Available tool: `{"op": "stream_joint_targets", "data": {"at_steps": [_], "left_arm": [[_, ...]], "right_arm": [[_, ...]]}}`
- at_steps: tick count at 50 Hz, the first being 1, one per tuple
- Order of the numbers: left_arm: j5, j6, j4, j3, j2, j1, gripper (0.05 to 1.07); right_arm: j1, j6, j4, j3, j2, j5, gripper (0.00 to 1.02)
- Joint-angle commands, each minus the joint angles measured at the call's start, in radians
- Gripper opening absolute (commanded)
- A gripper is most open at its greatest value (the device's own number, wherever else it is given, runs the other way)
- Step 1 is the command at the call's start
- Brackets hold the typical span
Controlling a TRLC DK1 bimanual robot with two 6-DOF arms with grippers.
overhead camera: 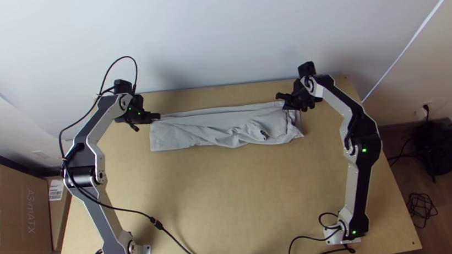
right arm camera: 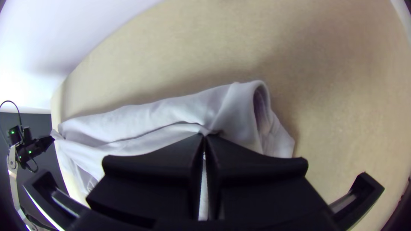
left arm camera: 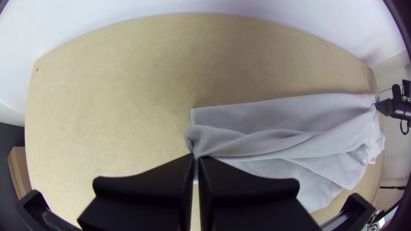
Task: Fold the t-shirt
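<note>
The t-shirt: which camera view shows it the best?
The top view, because it shows the t-shirt at full length. The left wrist view shows one end pinched by the left gripper; the right wrist view, a looped fold beside the right gripper.

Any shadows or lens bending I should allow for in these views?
Top view: soft shadows on the back wall. Left wrist view: the table edge bows, right-hand corners darken, and a faint shadow lies beside the t-shirt. Right wrist view: table edge bent too, soft shadow along the t-shirt.
</note>
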Motion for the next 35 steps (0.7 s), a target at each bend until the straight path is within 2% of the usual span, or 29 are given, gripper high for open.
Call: {"op": "stream_joint_targets", "data": {"at_steps": [1, 10, 11, 12, 13, 15, 17, 19, 20, 26, 35], "left_arm": [[-0.012, -0.029, -0.006, -0.003, 0.020, 0.000, 0.08], [-0.024, -0.080, 0.092, -0.115, -0.026, -0.011, 0.08], [-0.024, -0.092, 0.101, -0.128, -0.032, -0.012, 0.10], [-0.024, -0.103, 0.103, -0.134, -0.035, -0.014, 0.17], [-0.024, -0.110, 0.103, -0.140, -0.038, -0.018, 0.28], [-0.025, -0.116, 0.105, -0.151, -0.043, -0.020, 0.57], [-0.027, -0.116, 0.109, -0.163, -0.051, -0.023, 0.84], [-0.027, -0.118, 0.115, -0.177, -0.061, -0.022, 1.02], [-0.027, -0.118, 0.124, -0.184, -0.071, -0.020, 1.03], [-0.027, -0.135, 0.195, -0.241, -0.137, 0.008, 1.03], [0.021, -0.165, 0.197, -0.287, -0.230, 0.051, 1.03]], "right_arm": [[-0.018, 0.009, 0.013, 0.027, 0.054, 0.024, 0.02], [-0.030, 0.013, 0.038, 0.027, 0.089, 0.046, 0.02], [-0.032, 0.016, 0.043, 0.027, 0.089, 0.049, 0.02], [-0.035, 0.019, 0.047, 0.027, 0.089, 0.055, 0.04], [-0.036, 0.024, 0.049, 0.029, 0.088, 0.061, 0.10], [-0.039, 0.033, 0.049, 0.027, 0.081, 0.067, 0.31], [-0.044, 0.036, 0.049, 0.023, 0.071, 0.069, 0.59], [-0.047, 0.041, 0.049, 0.016, 0.057, 0.083, 0.91], [-0.050, 0.045, 0.049, 0.012, 0.048, 0.089, 1.00], [-0.062, 0.050, 0.098, -0.054, -0.044, 0.103, 0.99], [-0.078, 0.082, 0.150, -0.180, -0.219, 0.104, 0.99]]}}
